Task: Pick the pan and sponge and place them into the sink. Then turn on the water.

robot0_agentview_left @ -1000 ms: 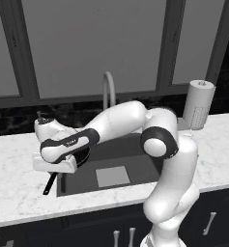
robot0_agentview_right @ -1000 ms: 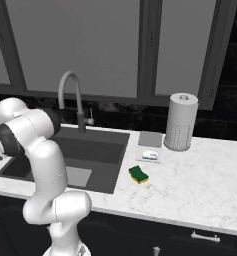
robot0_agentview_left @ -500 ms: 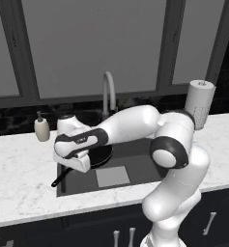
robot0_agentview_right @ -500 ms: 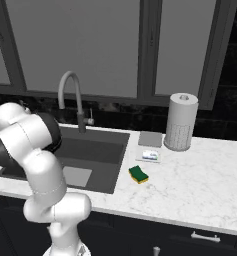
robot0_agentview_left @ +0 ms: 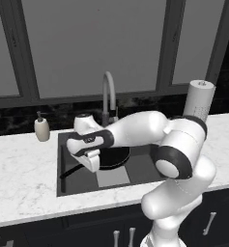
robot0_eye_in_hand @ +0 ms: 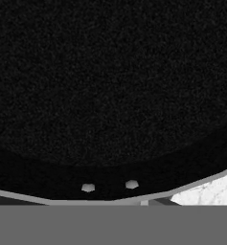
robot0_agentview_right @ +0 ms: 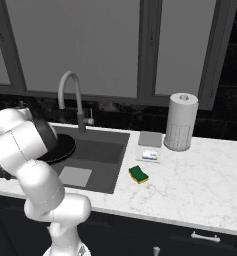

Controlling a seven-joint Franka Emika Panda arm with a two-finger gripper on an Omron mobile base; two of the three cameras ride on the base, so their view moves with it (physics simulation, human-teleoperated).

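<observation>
Claw [robot0_agentview_left: 93,163] clamped on the pan's handle near the rim — the hand view has the black pan bottom right up against the camera, two pale rivets near the bottom edge. Grip looks taken near where the handle [robot0_agentview_left: 71,171] joins, which would keep the load close to the claw and stop the pan swinging; handle sticks out to the left, angled down over the basin.

Pan sits over the sink [robot0_agentview_left: 140,176], partly above the light grey square [robot0_agentview_left: 112,176] — can't tell if it's touching the floor or just above it. Judging by that, this is the lowering/release step for the pan.

Sponge [robot0_agentview_right: 138,174] on the bench [robot0_agentview_right: 200,185] just right of the sink, near the blue-and-white box [robot0_agentview_right: 150,155] — next pick. Faucet [robot0_agentview_right: 72,97] arches over the back edge, no stream visible, so water not yet on.
</observation>
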